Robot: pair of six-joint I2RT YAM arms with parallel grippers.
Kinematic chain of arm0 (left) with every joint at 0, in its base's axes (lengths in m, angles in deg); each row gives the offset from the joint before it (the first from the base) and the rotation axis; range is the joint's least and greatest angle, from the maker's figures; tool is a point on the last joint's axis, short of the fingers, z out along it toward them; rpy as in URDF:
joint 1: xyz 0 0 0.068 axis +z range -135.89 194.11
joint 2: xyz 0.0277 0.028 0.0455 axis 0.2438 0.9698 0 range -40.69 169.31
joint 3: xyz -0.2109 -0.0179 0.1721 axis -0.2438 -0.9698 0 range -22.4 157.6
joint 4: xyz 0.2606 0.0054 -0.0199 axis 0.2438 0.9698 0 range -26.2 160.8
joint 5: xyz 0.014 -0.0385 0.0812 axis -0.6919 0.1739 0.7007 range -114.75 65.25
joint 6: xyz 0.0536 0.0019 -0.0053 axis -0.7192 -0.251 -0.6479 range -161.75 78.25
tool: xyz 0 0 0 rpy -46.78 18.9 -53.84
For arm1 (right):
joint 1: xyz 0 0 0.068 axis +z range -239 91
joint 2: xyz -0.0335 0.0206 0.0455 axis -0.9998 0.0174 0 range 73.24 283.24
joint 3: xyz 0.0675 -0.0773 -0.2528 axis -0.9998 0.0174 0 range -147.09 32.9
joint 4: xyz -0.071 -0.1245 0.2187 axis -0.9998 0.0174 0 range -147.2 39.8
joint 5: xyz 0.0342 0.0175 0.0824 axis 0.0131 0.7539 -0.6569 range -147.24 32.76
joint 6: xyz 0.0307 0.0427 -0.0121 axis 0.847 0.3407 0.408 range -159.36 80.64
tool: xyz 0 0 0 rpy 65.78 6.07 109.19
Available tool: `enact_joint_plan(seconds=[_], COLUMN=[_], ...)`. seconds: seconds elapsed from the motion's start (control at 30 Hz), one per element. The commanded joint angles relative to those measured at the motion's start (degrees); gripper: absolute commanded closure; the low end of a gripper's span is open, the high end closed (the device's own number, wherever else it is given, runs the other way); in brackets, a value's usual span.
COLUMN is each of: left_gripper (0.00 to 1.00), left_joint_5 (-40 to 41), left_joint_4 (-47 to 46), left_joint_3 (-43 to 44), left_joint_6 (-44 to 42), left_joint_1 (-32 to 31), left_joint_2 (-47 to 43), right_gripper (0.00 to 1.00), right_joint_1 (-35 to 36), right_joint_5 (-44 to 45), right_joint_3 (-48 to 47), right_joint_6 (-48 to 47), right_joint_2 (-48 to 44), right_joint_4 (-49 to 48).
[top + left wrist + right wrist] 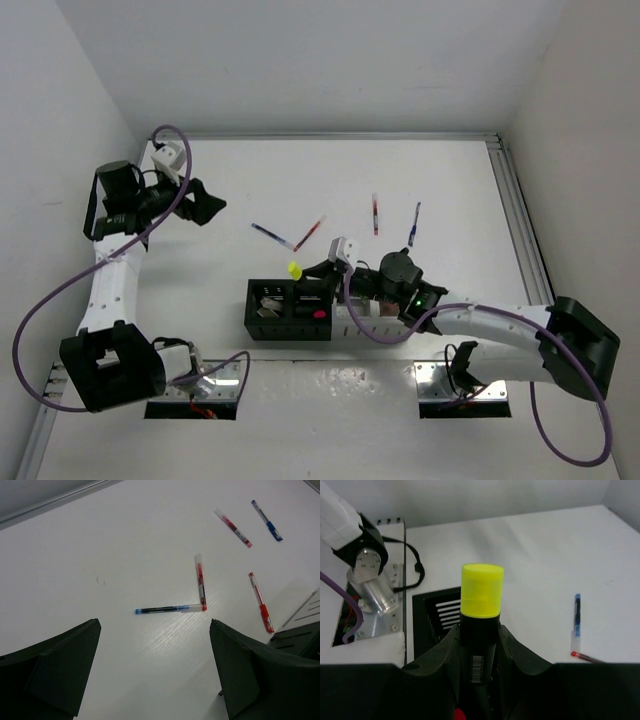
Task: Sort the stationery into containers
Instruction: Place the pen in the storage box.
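Right gripper (479, 641) is clamped on the yellow highlighter (481, 597), cap sticking out past my fingertips. It sits over the far edge of the black bins (262, 312). One of those bins has something pink (320, 314) in it. Left gripper (154, 625) is wide open, holding nothing, above the far-left table (100, 540). Pens are loose on the table beyond the bins: a blue pen (162, 610) and a red pen (201, 582) meet at their tips, the others lie further right.
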Motion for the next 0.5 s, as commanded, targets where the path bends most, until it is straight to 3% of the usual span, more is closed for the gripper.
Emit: enact_joint_plan(seconds=[0.0,0.13,0.17,0.27,0.3,0.47], left_gripper=[0.03,0.03,0.03,0.03,0.03,0.04], left_joint_5=[-0.64,-0.47,-0.38,1.37,2.34,6.63], left_joint_4=[-1.39,-3.32,-3.33,-2.63,-1.67,10.17], left_joint_3=[-1.47,-3.06,-3.24,-3.06,-2.45,5.44], left_joint_6=[-0.2,1.38,1.21,-0.37,-0.98,-12.75], left_joint_1=[-0.63,-1.16,-1.51,-1.77,-2.12,-4.23], left_joint_2=[-1.85,-1.94,-1.93,-1.93,-1.41,5.51], right_gripper=[1.0,0.97,0.82,0.69,0.54,0.37], right_joint_1=[0.72,1.6,1.6,1.78,1.6,0.82], right_joint_5=[-1.79,-1.53,-1.7,-1.79,-1.44,2.51], right_joint_3=[1.05,1.67,1.67,1.84,2.11,0.1], right_joint_6=[1.79,3.46,3.73,3.91,3.47,0.66], right_joint_2=[2.38,6.69,7.83,8.28,8.1,4.69], right_joint_4=[-8.67,-13.25,-13.87,-13.79,-13.79,-8.19])
